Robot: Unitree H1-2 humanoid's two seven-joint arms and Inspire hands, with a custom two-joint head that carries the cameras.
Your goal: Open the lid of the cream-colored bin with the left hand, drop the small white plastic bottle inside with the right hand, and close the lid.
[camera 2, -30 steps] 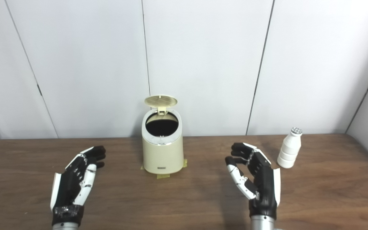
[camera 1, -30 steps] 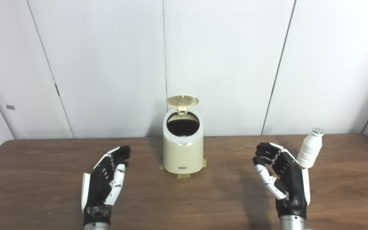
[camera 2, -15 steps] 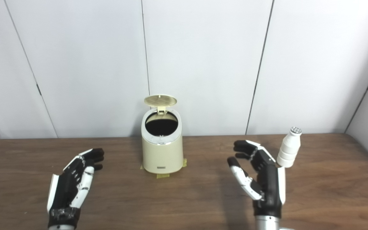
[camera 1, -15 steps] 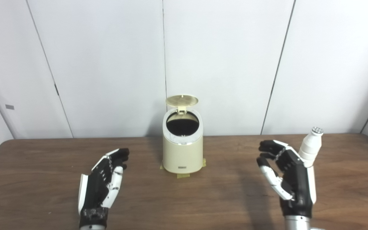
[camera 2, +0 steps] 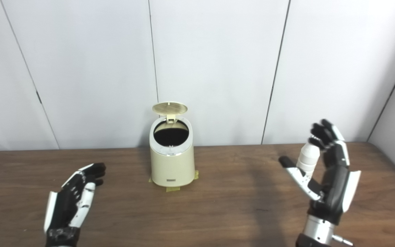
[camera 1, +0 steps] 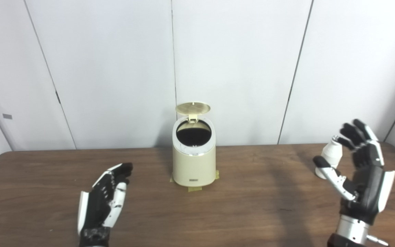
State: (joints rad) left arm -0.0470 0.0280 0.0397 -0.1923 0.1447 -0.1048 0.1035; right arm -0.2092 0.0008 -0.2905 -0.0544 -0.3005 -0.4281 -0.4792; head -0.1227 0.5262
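I see the brown table [camera 1: 238,212] against white wall panels [camera 1: 238,68]. At its middle the cream bin [camera 1: 194,164] stands on tape, lid [camera 1: 192,108] tipped up, mouth dark. My left hand [camera 1: 103,202] hovers curled, holding nothing. My right hand [camera 1: 362,178] is raised and spread, partly covering the white bottle [camera 1: 328,156]; touching it or not, I can't tell.

Head cameras side by side, facing table [camera 1: 238,206], views largely overlapping.
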